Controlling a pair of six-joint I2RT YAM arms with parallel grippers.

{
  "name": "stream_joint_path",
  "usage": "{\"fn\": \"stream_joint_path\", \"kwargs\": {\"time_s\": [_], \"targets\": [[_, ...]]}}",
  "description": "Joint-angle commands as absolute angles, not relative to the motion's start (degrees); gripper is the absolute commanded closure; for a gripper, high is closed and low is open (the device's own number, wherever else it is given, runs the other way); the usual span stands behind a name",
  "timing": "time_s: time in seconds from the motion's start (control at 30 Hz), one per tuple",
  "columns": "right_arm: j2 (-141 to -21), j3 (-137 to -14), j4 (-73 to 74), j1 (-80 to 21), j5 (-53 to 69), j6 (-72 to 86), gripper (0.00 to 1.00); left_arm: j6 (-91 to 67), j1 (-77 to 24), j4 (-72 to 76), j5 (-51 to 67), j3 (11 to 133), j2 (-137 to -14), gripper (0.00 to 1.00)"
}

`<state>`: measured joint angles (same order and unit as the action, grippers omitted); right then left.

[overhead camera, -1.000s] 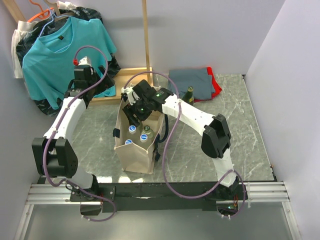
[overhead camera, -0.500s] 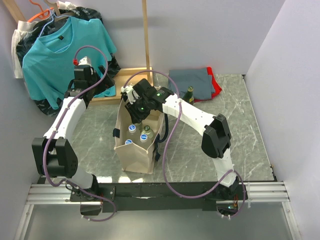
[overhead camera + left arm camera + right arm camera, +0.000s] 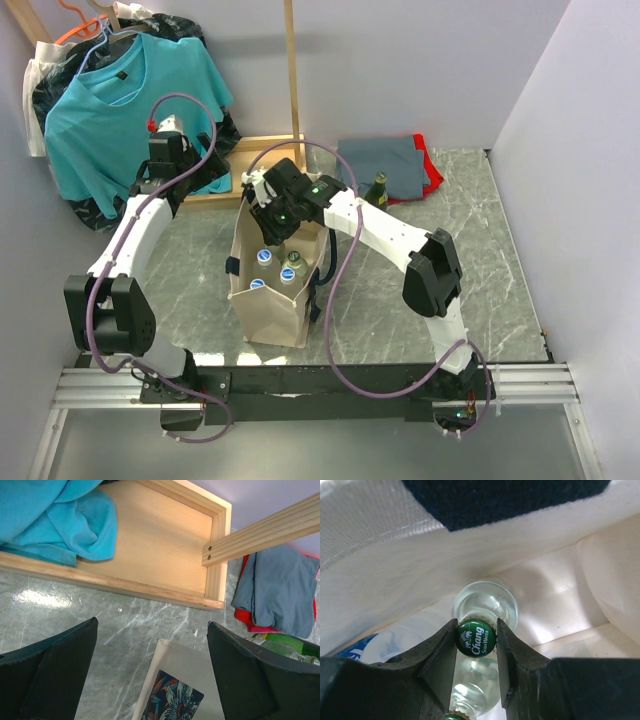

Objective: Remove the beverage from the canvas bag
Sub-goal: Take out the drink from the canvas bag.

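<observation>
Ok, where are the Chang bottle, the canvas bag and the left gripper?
Chang bottle (image 3: pixel 475 638): right wrist view, on its green cap.
canvas bag (image 3: pixel 268 318): top external view, on its near wall.
left gripper (image 3: pixel 152 626): left wrist view, midway between its fingertips.

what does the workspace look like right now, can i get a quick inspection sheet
surface: grey marbled table, with the bag standing on it
job's things: canvas bag upright and open; blue-capped bottles inside, plus a green-capped bottle
clutter: folded cloths, green bottle beside them, teal shirt, wooden tray
grippers: right gripper inside the bag, fingers pressed on both sides of the green cap; left gripper open, holding nothing, over the table by the tray
cables: purple cable loops beside the bag; another runs along the left arm
surroundings: plain walls, wooden post
</observation>
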<state>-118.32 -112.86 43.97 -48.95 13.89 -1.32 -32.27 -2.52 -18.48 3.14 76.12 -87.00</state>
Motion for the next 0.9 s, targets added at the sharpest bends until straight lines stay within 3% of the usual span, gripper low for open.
{"fn": "stream_joint_path", "kwargs": {"time_s": [0.0, 0.87], "targets": [[-115.05, -116.36, 43.24, -49.31, 10.12, -0.26, 1.00, -31.90, -2.72, -17.40, 3.08, 75.50, -84.11, 0.04], [-112.50, -117.86, 38.24, -49.31, 3.25, 1.93, 1.00, -32.87, -2.72, -16.17, 3.96, 73.21, -82.88, 0.04]]}}
